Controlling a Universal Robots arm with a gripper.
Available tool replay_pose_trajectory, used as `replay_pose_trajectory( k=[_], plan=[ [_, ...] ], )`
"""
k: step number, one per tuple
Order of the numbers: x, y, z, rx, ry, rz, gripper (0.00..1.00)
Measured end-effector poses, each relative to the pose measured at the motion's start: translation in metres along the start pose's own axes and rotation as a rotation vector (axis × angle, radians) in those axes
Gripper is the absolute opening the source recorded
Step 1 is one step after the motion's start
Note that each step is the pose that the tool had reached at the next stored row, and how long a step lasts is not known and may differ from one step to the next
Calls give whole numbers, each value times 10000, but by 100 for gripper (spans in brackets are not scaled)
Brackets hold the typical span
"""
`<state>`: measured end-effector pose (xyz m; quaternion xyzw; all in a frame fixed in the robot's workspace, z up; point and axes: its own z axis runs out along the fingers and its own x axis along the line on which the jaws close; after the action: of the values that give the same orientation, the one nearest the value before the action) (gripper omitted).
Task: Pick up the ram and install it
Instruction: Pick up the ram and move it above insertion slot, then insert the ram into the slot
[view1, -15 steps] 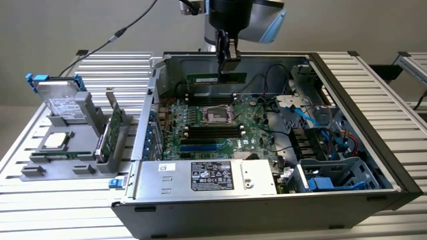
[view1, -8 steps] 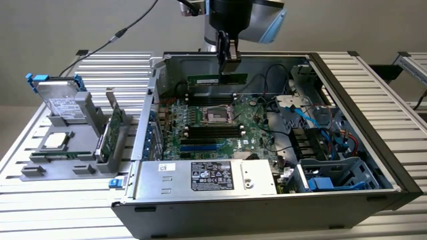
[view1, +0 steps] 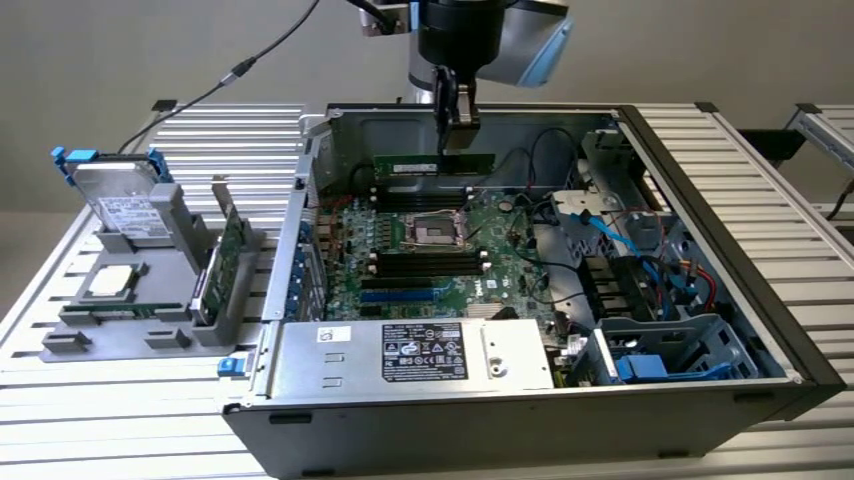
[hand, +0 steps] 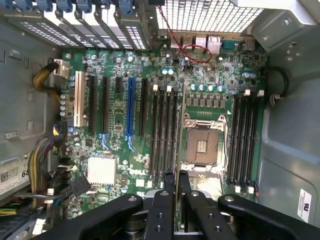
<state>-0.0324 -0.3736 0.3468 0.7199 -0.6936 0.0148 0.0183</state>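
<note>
Exterior view: end effector (view1: 462, 146), jaws nearly together, pinching the ram (view1: 430, 163) by its upper edge. The stick is level, lower edge free for a slot, and hangs over the motherboard (view1: 427, 250) inside the open case (view1: 707, 200), not touching the board. Wrist view: finger gap runs parallel to the black memory slots (hand: 165, 130), apparently for alignment.

The exterior view looks down at a slant from above and some way back, taking in the whole open computer case (view1: 534, 440) and the tabletop (view1: 120, 430) around it. My wrist view looks straight down into that case from close over the motherboard (hand: 120, 75), past my hand (hand: 176, 176). Both share the motherboard, with its processor socket (view1: 430, 232) and black slots (view1: 427, 262).
</note>
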Motion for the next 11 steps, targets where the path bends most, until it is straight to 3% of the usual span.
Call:
replay_pose_trajectory(
  k=[11],
  plan=[
    [0,0,1,1,-2,5,13]
  ],
)
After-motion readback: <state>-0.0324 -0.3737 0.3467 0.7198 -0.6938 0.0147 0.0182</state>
